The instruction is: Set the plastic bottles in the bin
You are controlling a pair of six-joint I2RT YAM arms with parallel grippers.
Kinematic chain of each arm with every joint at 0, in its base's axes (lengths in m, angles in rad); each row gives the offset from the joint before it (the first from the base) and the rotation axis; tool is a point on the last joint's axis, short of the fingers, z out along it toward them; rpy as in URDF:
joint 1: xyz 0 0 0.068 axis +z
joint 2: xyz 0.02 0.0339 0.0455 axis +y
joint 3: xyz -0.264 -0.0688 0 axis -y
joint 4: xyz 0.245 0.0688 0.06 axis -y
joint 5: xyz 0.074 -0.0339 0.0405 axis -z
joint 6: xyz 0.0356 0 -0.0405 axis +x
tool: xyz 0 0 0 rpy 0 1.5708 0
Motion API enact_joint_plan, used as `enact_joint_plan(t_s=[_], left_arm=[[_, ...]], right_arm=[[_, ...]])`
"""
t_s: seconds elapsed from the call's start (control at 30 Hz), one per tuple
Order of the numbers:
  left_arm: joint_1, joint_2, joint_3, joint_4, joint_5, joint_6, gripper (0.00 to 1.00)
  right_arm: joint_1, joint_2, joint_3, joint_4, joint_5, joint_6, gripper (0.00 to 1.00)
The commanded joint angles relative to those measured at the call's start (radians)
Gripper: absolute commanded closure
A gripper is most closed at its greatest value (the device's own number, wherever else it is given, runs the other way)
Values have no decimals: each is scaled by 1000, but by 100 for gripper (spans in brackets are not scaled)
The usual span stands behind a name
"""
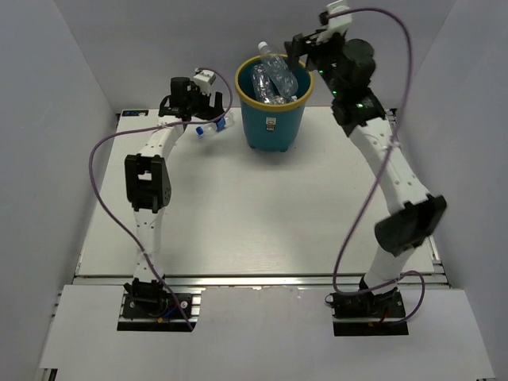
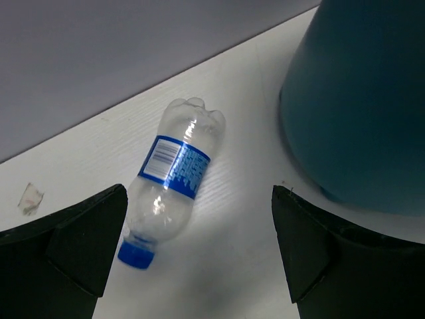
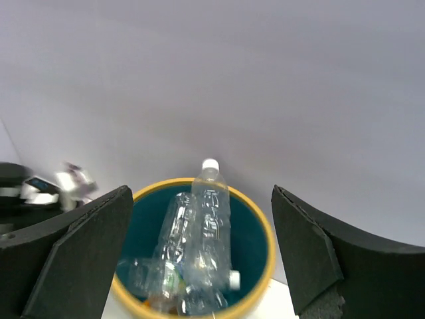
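The teal bin (image 1: 274, 119) with a yellow rim stands at the back middle of the table; several clear bottles (image 1: 271, 82) lie inside it, one with a white cap leaning on the far rim (image 3: 210, 189). One clear bottle with a blue label and blue cap (image 2: 174, 179) lies on the table left of the bin (image 2: 358, 106), also seen from the top view (image 1: 213, 127). My left gripper (image 2: 199, 256) is open and empty just above this bottle. My right gripper (image 3: 202, 259) is open and empty above the bin (image 3: 255, 296).
Grey walls enclose the table on the left, back and right. A small scrap of tape (image 2: 30, 198) lies on the table near the back wall. The left arm (image 1: 151, 178) reaches toward the back left and the right arm (image 1: 397, 182) toward the bin.
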Motion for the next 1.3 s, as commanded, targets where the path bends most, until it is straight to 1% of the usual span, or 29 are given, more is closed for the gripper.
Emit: enact_joint_plan(t_s=[0.0,0.03,0.07,0.1,0.17,0.2,0.3,0.4,0.5,0.6,0.73,0.83,0.87,0.93,0.97,1.03,1.07,1.1,1.13,1.2,1.23,1.27], left_arm=[[2,108,191,-131,62,58,2],[2,124,204,-111,62,63,2],[2,133,192,-88,71,66,2],[2,133,175,-41,78,69,2],[2,142,141,-8,88,72,2],[2,148,140,9,82,72,2],[4,188,172,13,49,80,2],[2,236,196,32,13,81,2],[1,282,258,9,17,82,2],[-2,294,227,13,40,75,2],[-13,270,173,23,71,75,2],[-15,248,161,26,59,48,14],[-15,240,159,26,54,39,25],[-15,211,137,33,39,25,35],[-15,195,120,41,19,7,39],[-13,130,77,82,-21,-17,47],[-15,107,36,94,-71,-42,51],[-15,57,18,105,-95,-53,57],[-15,31,5,107,-116,-63,60],[-15,-26,-34,115,-171,-84,62],[-15,-93,-55,124,-190,-99,63],[-13,-129,-107,140,-207,-107,62]], right_arm=[[-8,-192,-124,9,42,20,11],[-7,-229,-179,21,42,14,11],[-7,-269,-289,35,47,-1,11],[-7,-336,-339,60,70,-1,11],[-8,-395,-447,69,88,-5,11],[-8,-444,-475,72,98,-3,11],[-8,-525,-566,71,73,9,10],[-8,-588,-624,54,59,21,11],[-10,-645,-666,63,69,23,11],[-10,-686,-710,78,95,22,11],[-10,-722,-755,91,142,23,11],[-10,-746,-779,101,154,28,11],[-10,-751,-796,103,159,34,11],[-10,-772,-815,107,171,38,11],[-10,-780,-815,112,177,38,11],[-10,-806,-871,135,188,57,11],[-11,-815,-887,144,188,64,11],[-10,-834,-919,149,193,75,11],[-10,-841,-936,153,200,83,11],[-10,-866,-971,181,216,91,11],[-10,-874,-1000,187,225,94,11],[-10,-887,-1014,201,233,94,11]])
